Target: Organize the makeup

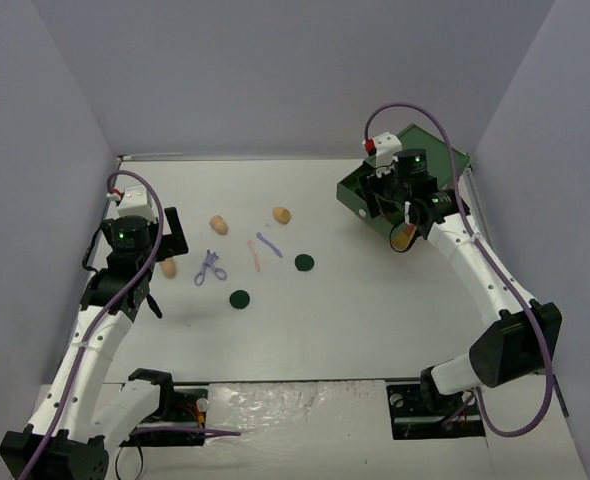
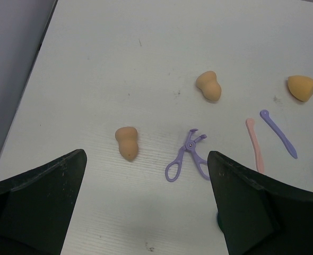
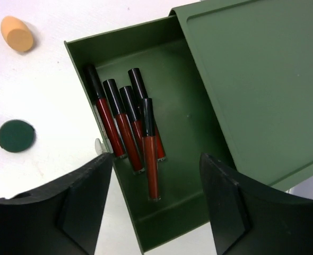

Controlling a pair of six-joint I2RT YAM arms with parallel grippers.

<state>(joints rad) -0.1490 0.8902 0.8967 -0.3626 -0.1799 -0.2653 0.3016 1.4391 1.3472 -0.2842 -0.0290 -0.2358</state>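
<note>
Loose makeup lies on the white table. There are three tan sponges (image 2: 127, 142) (image 2: 208, 86) (image 2: 302, 87), a lilac scissor-like tool (image 2: 188, 156), a pink stick (image 2: 254, 143), a lilac stick (image 2: 278, 133) and two dark green discs (image 1: 304, 262) (image 1: 238, 299). My left gripper (image 2: 146, 154) hovers open just short of the nearest sponge and the lilac tool, holding nothing. My right gripper (image 3: 155, 156) stands open over the pulled-out green drawer (image 3: 199, 122). Several dark red sticks with black caps (image 3: 116, 125) lie in the drawer, one (image 3: 149, 154) across the others and free of my fingers.
The green drawer chest (image 1: 430, 160) stands at the back right against the wall, its drawer (image 1: 360, 195) pulled out toward the table's middle. A sponge (image 3: 17, 33) and a green disc (image 3: 16, 135) lie left of the drawer. Grey walls close in the table on three sides.
</note>
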